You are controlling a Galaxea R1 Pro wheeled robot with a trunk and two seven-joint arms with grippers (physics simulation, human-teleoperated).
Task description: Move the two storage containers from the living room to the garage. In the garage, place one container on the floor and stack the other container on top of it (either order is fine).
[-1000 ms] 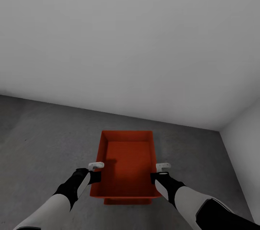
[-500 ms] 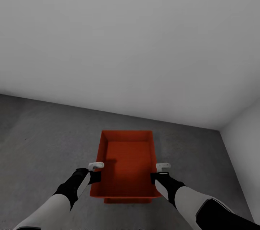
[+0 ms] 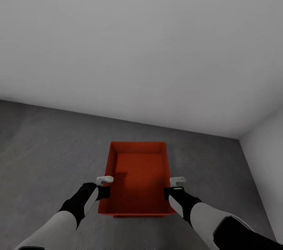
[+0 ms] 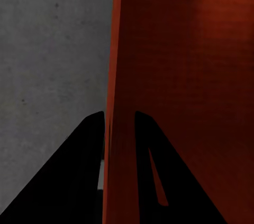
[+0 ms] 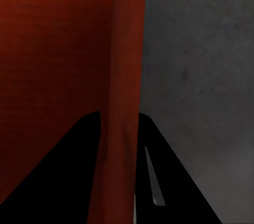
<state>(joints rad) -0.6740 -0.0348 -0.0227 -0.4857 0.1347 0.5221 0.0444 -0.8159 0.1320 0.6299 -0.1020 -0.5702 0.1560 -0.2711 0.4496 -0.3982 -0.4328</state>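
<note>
Garage setting: dark mottled concrete floor [image 3: 47,155], plain grey-white wall [image 3: 141,45] ahead, a second wall meeting it at the far right corner.

One orange-red storage container [image 3: 137,175] sits between the two arms, open top up, long axis running near to far. A thin strip of matching orange [image 3: 137,216] shows just below its near edge. This may be the rim of the second container underneath; too little shows to be sure.

Left hand [image 3: 103,182] is at the container's left wall. In the left wrist view that wall [image 4: 119,76] stands between the two dark fingers [image 4: 79,171], one outside and one inside the bin: clamped on the wall. Right hand [image 3: 176,183] mirrors it on the right wall; the right wrist view shows the wall [image 5: 124,76] pinched between its fingers [image 5: 69,171], concrete on the outer side.

Whether the held container is resting on anything or hanging just above cannot be told from these views.

Progress, as a judgement:
- Carry to the garage: done for this container.
- If the strip below is the other bin, the stack is at or close to seating, and what is left is to settle it square, let go with both hands and draw the arms clear.
- If not, a second container remains to be fetched.
</note>
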